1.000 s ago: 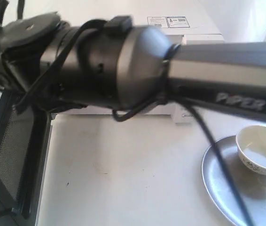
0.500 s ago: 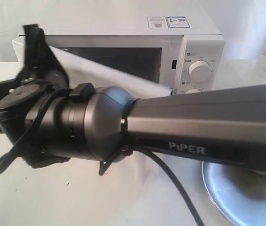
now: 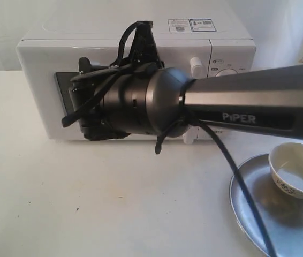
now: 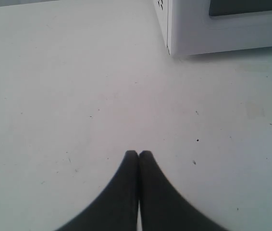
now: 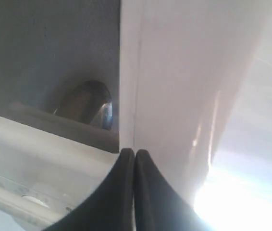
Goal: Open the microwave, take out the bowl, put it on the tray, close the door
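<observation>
One right pincer (image 5: 134, 153), fingertips together, touches the closed door (image 3: 36, 96).

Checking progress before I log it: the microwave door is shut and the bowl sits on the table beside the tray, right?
Not quite: the bowl sits on the tray, not beside it, as the exterior view shows. The door does look shut.

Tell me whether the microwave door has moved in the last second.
Yes. The door swung from wide open on the left to shut against the microwave.
</observation>
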Motion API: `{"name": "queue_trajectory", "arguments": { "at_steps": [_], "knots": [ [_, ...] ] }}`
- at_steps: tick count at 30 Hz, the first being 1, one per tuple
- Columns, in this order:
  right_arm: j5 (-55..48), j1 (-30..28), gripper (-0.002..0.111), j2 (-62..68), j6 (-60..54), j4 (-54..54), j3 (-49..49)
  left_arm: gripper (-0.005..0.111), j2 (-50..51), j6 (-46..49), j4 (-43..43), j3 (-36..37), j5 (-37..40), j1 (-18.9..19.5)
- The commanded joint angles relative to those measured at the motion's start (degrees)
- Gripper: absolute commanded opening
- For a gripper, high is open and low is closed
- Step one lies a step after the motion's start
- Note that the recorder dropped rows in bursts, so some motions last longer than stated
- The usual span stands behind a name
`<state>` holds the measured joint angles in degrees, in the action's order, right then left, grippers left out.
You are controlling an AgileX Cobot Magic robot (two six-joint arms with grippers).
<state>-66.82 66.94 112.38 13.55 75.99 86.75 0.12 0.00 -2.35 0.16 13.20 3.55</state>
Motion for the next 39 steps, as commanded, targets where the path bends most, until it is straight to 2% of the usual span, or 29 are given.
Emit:
{"name": "queue_trajectory", "arguments": {
  "at_steps": [1,5,9,15,19,26,30,39],
  "knots": [
    [-0.7,-0.7,0.0,-6.1,2.6,-6.8,-0.2,0.0,-0.1,0.0,-0.7,-0.2,0.1,-0.3],
    [-1.4,-1.1,0.0,-11.8,3.1,-15.8,-1.0,0.0,-0.1,0.0,-0.7,-0.2,0.1,-0.3],
    [-1.4,-0.7,0.0,-19.4,3.2,-24.5,-6.0,0.0,-0.1,0.0,-0.7,-0.2,0.1,-0.3],
    [0.5,-0.7,0.0,-30.3,1.6,-38.6,-18.7,0.0,-0.1,0.0,-0.7,-0.2,0.1,-0.3],
    [3.4,-0.7,0.0,-39.6,1.9,-44.1,-28.9,0.0,-0.1,0.0,-0.7,-0.2,0.1,-0.3],
    [25.7,-0.7,0.0,-56.3,16.0,-48.0,-46.5,0.0,-0.1,0.0,-0.7,-0.2,0.1,-0.3],
    [25.6,-0.7,0.0,-62.3,19.2,-49.4,-49.7,0.0,-0.1,0.0,-0.7,-0.2,0.1,-0.3],
    [24.9,-0.7,0.0,-68.5,19.2,-49.4,-49.9,0.0,-0.1,0.0,-0.7,-0.2,0.1,-0.3]
  ]
}}
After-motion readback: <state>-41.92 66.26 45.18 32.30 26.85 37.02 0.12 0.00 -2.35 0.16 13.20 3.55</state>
